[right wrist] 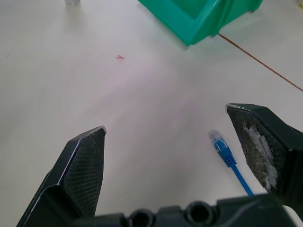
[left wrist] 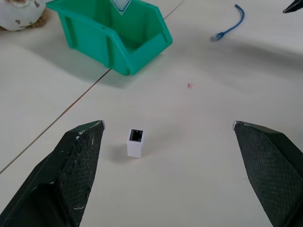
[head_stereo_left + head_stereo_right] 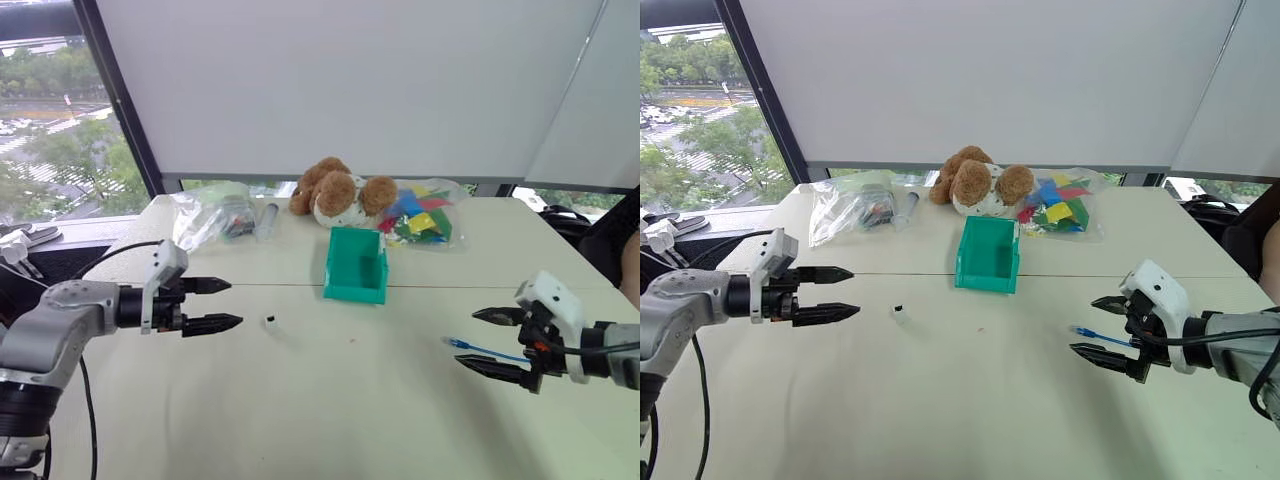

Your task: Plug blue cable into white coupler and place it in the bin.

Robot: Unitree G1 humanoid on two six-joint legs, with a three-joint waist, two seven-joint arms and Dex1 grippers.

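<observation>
The bin (image 3: 356,266) sits on the worktop (image 3: 330,400) near its middle, open side up; its visible interior holds nothing. Behind it, two clear bags lie beside a plush toy (image 3: 335,190): the left bag (image 3: 212,212) holds dark items, the right bag (image 3: 420,215) holds coloured pieces. The white coupler (image 3: 269,321) stands alone just ahead of the left tool (image 3: 212,305), jaws wide, empty. The blue cable (image 3: 480,349) lies flat between the fingers of the right tool (image 3: 490,342), also wide, untouched.
</observation>
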